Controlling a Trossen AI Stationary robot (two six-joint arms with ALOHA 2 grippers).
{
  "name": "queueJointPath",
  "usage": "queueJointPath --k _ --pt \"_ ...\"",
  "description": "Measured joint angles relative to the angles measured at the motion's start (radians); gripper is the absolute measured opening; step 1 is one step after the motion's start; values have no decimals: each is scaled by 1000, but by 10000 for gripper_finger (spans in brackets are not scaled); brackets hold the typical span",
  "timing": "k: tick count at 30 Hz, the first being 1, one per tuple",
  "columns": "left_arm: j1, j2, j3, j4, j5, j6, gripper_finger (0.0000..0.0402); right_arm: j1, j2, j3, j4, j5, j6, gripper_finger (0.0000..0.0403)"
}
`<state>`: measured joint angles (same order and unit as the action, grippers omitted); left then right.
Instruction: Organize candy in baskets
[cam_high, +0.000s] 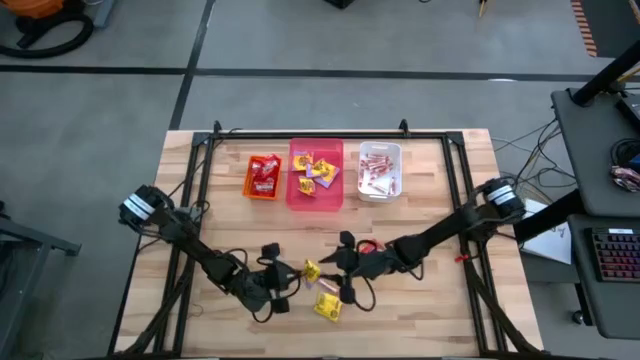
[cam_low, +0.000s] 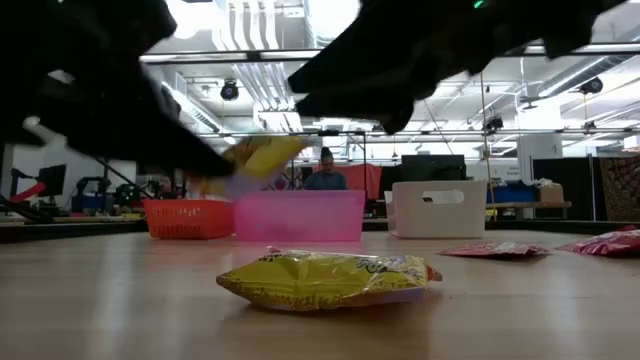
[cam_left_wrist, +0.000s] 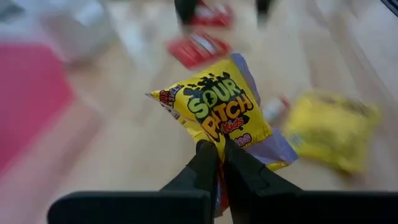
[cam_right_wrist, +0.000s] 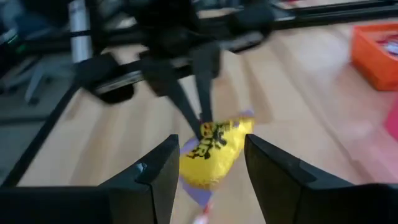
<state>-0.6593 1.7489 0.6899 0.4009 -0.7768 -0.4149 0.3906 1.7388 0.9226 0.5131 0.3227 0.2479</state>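
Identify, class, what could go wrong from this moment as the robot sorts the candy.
1. The left gripper pinches only the bottom edge of the yellow Sour Patch packet; it may slip out.
2. The open right gripper sits very close to that packet; the arms could collide.

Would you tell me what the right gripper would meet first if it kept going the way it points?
Probably the yellow packet held by the left gripper; it lies directly ahead between the right gripper's open fingers, though depth is uncertain.
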Motion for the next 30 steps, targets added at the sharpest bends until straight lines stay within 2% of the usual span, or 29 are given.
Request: queueJointPath --k 3,7,16,20,24,30 --pt "2 -21 1 6 -85 28 0 -26 46 1 56 48 58 173" --pt "3 -26 1 8 -146 20 0 -59 66 2 45 31 131 173" --pt "2 -11 2 66 -168 10 0 -82 71 4 56 -53 134 155" --pt "2 -11 2 75 -176 13 0 -84 71 4 72 -69 96 111" --pt "3 -11 2 77 -175 2 7 -87 71 4 77 -72 68 30" --pt "3 -46 2 48 -140 1 68 -117 45 4 46 -140 73 11"
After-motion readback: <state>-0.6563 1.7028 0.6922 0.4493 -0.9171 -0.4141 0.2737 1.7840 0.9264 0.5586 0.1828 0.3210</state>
